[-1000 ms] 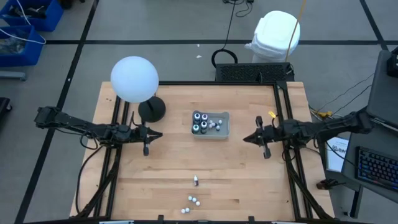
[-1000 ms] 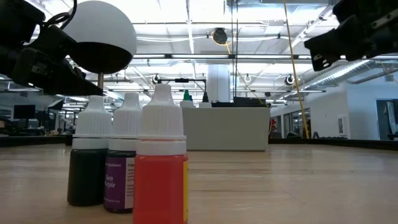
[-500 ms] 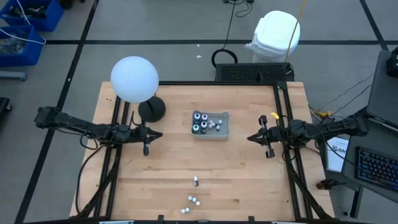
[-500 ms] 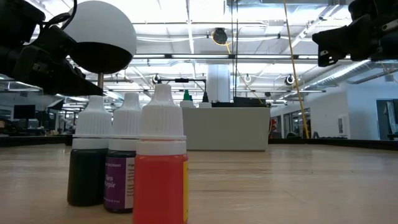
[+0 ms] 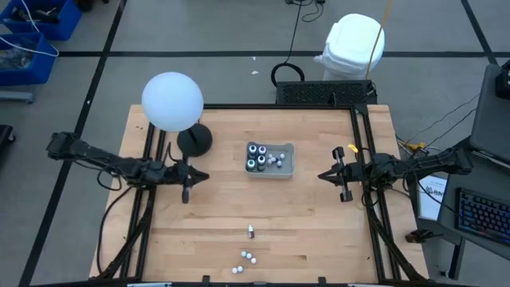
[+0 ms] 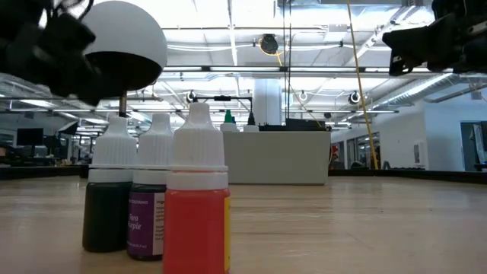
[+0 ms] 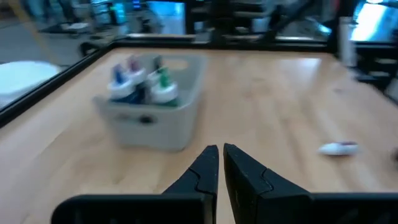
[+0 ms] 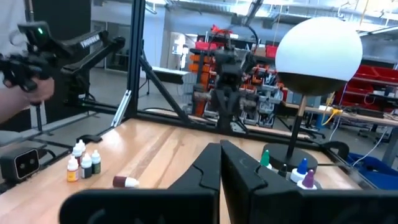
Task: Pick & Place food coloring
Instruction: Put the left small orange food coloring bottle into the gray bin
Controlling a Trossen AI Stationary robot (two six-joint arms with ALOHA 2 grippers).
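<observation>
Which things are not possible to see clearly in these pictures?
- High view: the loose bottles near the front edge are too small to tell colours.
- Left wrist view: the grey tray is blurred; its bottles cannot be counted.
- Low view: the left gripper is blurred and cut by the edge.

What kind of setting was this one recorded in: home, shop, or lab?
Most likely a robotics lab or workshop: a wooden workbench with two mounted arms, an open hall with exposed ceiling ducts, and equipment racks in the background.

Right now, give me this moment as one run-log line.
left gripper: shut, empty, left of tray | right gripper: shut, empty, right of tray | grey tray: holds bottles | loose food coloring bottles: near front edge
</observation>
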